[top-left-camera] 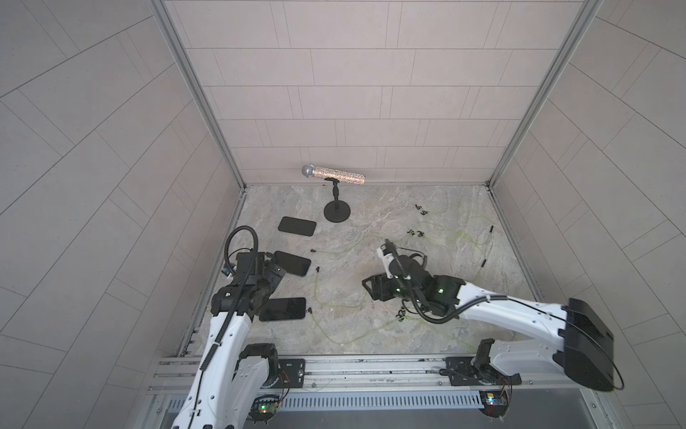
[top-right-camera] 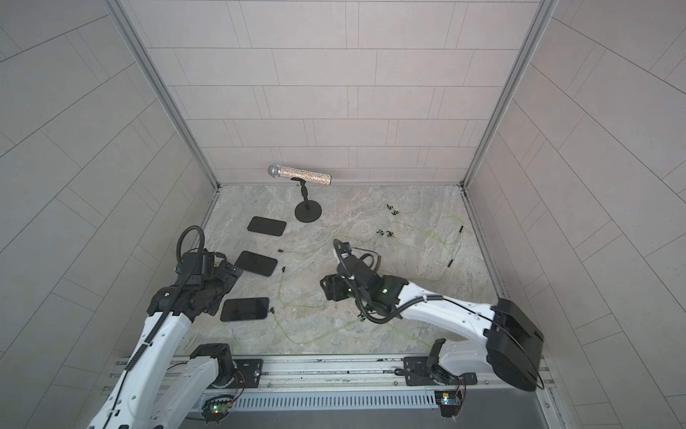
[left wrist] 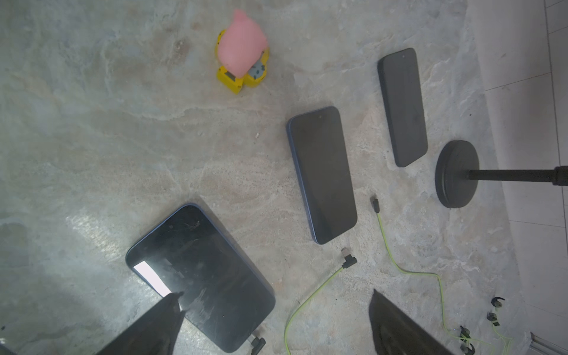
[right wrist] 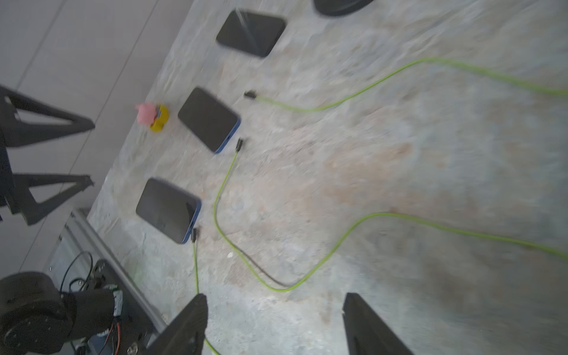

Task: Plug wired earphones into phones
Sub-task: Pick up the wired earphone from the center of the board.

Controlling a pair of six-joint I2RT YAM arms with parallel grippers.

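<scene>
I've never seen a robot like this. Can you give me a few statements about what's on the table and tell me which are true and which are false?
1. Three black phones lie on the table. True: a far phone, a middle phone and a near phone.
2. The microphone lies flat on the table. False: the microphone is held up on a black stand.
3. The right gripper holds a phone. False: the right gripper has its jaws apart and no phone between them.
4. A pink and yellow toy sits on the table. True.
5. An earphone plug is in the far phone. False: the nearest plug lies on the table, apart from it.
</scene>
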